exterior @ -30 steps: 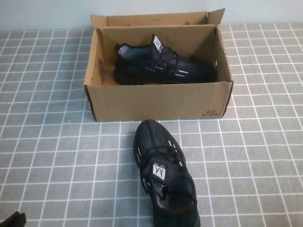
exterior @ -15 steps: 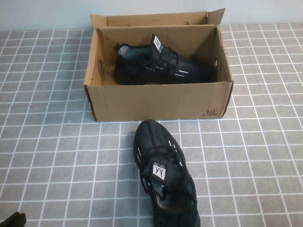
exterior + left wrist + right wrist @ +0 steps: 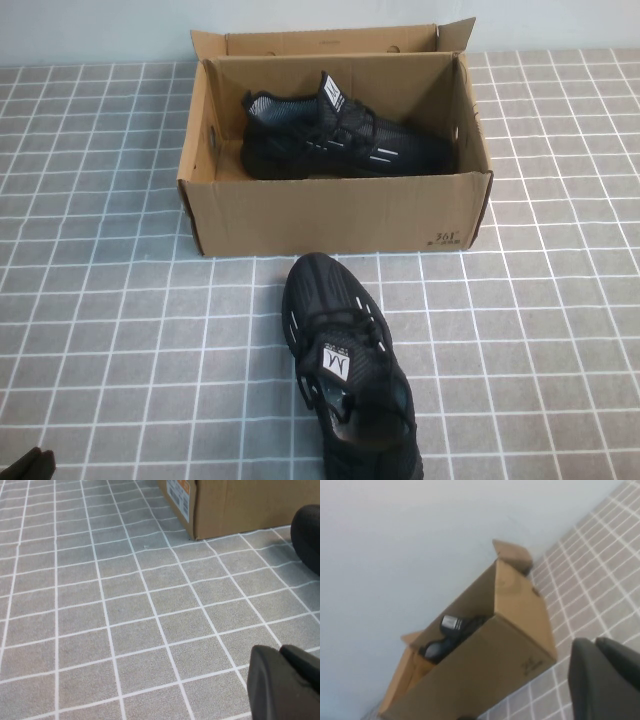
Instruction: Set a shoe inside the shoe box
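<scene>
An open cardboard shoe box (image 3: 330, 210) stands at the far middle of the table with one black shoe (image 3: 345, 140) lying inside it. A second black shoe (image 3: 345, 375) lies on the cloth in front of the box, toe toward it. My left gripper (image 3: 25, 466) sits at the near left corner, far from both shoes; in the left wrist view it (image 3: 282, 677) is shut and empty, with the box corner (image 3: 235, 505) and the shoe's toe (image 3: 307, 537) ahead. My right gripper (image 3: 600, 672) is out of the high view; it is shut and empty, facing the box (image 3: 485, 660).
A grey cloth with a white grid (image 3: 120, 300) covers the table. A pale wall (image 3: 100, 25) stands behind the box. The box's back flap (image 3: 330, 40) is folded back.
</scene>
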Tool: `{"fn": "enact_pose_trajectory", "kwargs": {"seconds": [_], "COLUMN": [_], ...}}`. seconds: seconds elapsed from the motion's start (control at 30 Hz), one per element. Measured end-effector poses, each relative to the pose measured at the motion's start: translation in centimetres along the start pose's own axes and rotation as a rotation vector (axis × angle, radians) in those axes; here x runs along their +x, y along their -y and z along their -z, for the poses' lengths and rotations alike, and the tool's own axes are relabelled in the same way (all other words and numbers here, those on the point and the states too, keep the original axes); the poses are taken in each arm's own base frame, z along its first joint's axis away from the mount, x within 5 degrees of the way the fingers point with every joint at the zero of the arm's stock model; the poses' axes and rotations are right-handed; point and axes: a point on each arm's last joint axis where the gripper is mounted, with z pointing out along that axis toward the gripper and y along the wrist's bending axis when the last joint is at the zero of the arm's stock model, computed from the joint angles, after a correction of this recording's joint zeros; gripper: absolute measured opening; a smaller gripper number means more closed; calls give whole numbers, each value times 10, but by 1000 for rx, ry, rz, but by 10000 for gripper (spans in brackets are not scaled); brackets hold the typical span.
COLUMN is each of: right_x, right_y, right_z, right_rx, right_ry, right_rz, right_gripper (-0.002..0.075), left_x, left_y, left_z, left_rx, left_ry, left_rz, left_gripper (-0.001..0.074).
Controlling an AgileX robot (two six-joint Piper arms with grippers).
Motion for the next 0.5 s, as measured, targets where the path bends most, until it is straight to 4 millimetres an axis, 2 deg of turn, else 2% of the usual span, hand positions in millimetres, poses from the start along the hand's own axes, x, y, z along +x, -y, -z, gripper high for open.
{"fn": "enact_pose_trajectory", "kwargs": {"seconds": [0.1,0.23,0.37,0.5], "right_x": [0,-14,-25,-38], "right_y": [-12,-48,-75,-96], "right_z": [1,-3,-21,-49], "right_rx": [-40,-79,-37,1], "right_ry": [-71,-199,-417,-629], "right_rz": [7,122,266,415], "right_gripper": [-17,-16,-16,-16], "left_x": [0,0,0,0], "left_y": [0,0,0,0], "left_z": [0,0,0,0], "left_rx": [0,0,0,0], "left_ry": [0,0,0,0], "left_rz": [0,0,0,0], "left_gripper": [-1,-1,-1,-1]}}
